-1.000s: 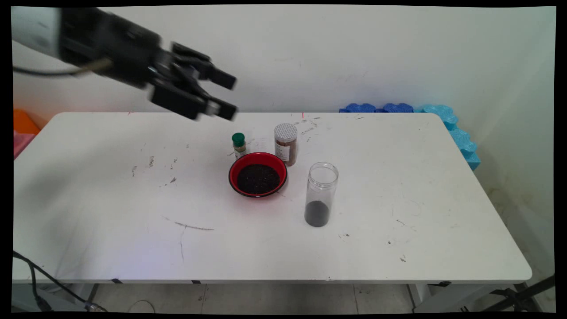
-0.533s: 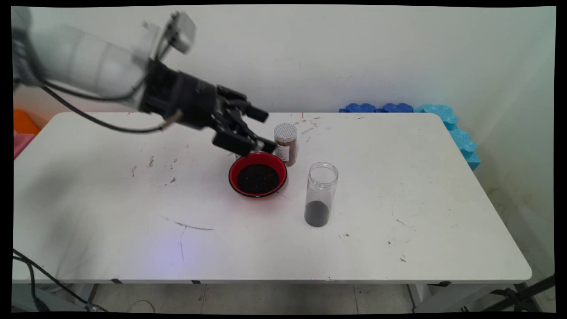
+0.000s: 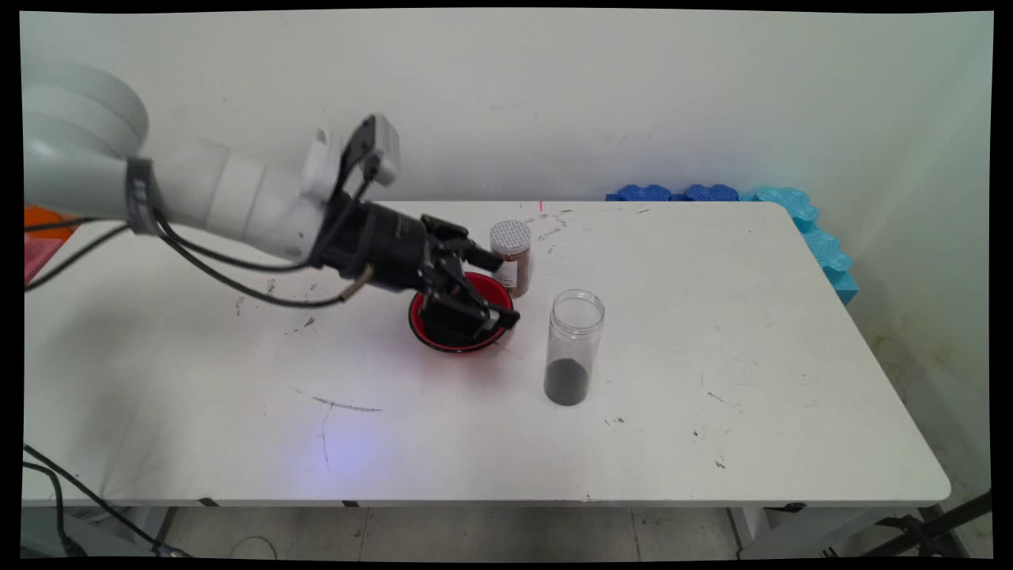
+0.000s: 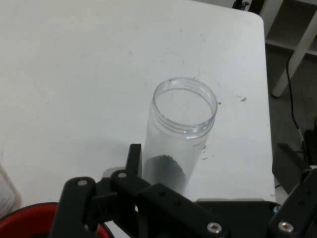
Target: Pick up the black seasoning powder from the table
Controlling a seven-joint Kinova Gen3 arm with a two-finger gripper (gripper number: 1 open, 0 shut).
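My black gripper (image 3: 498, 289) hangs open low over a red bowl (image 3: 417, 328) of dark grains and covers most of it. Its far finger reaches toward a brown spice jar with a silver lid (image 3: 510, 253) just behind the bowl. To the right of the bowl stands a tall clear jar (image 3: 574, 348), lidless, with a little dark material at its bottom. In the hand view that clear jar (image 4: 181, 134) stands upright straight ahead of the open gripper (image 4: 218, 171), and the bowl's red rim (image 4: 29, 215) shows at the bottom left. Nothing is held.
The white table (image 3: 712, 412) carries scuff marks. Blue foam blocks (image 3: 823, 245) lie along the back right corner by the wall. An orange and pink thing (image 3: 39, 222) sits off the left edge. Black cables (image 3: 55, 491) hang below the front left corner.
The arm has come down from the upper left, moving right, so the gripper is now over the red bowl. It now hides the small green-lidded bottle behind the bowl.
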